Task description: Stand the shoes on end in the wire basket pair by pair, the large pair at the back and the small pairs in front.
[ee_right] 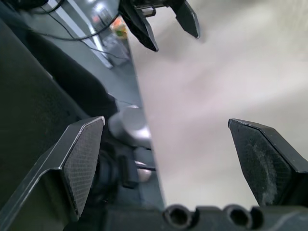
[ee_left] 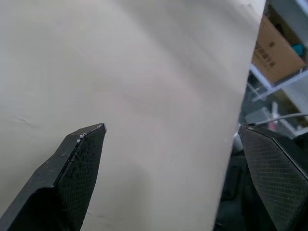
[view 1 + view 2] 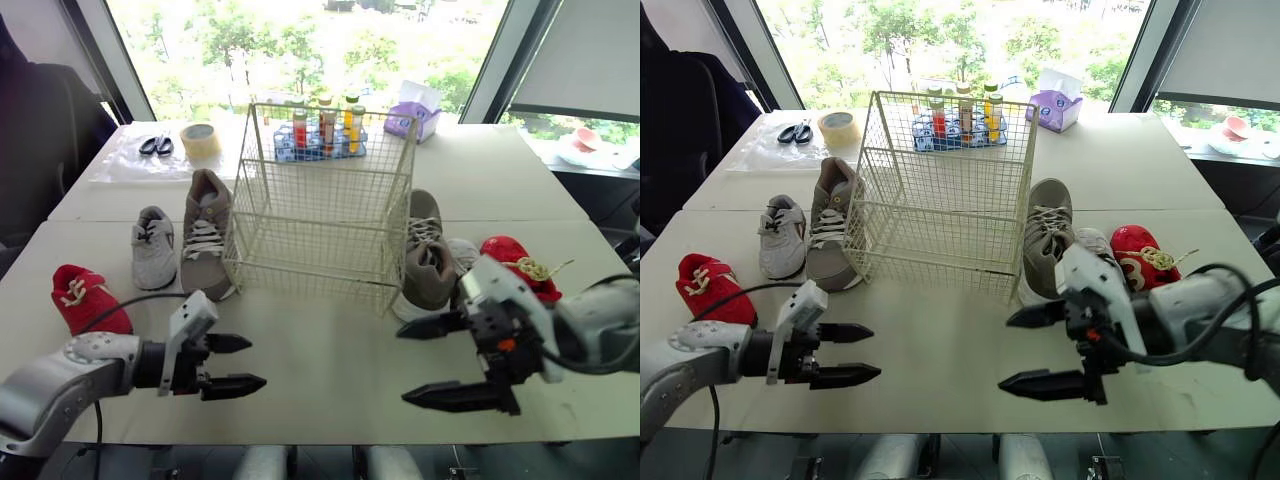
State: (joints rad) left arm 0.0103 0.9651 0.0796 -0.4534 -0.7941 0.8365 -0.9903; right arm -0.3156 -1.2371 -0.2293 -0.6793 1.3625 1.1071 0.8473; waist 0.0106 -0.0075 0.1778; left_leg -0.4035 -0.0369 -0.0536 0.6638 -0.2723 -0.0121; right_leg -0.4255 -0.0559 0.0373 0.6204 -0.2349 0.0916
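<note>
Jaws of both grippers stand apart and empty; no shoe is loaded.

Left gripper (image 3: 257,362) at lower left and right gripper (image 3: 402,365) at lower right hover over the bare front of the bench (image 3: 320,405), touching nothing. The wire basket (image 3: 320,200) stands at frame centre and appears empty. To its left lie the left large grey shoe (image 3: 205,235), the left small grey shoe (image 3: 153,247) and the left red shoe (image 3: 88,298). To its right lie the right large grey shoe (image 3: 428,262) and the right red shoe (image 3: 512,252). Step in hand, as judged: the first pick. The large pair goes at the back, so the next move probably calls for reaching to a large shoe, clamping it and upending it in the basket's rear. The right small grey shoe (image 3: 463,252) is mostly hidden behind the right gripper, which also covers part of the right red shoe.
</note>
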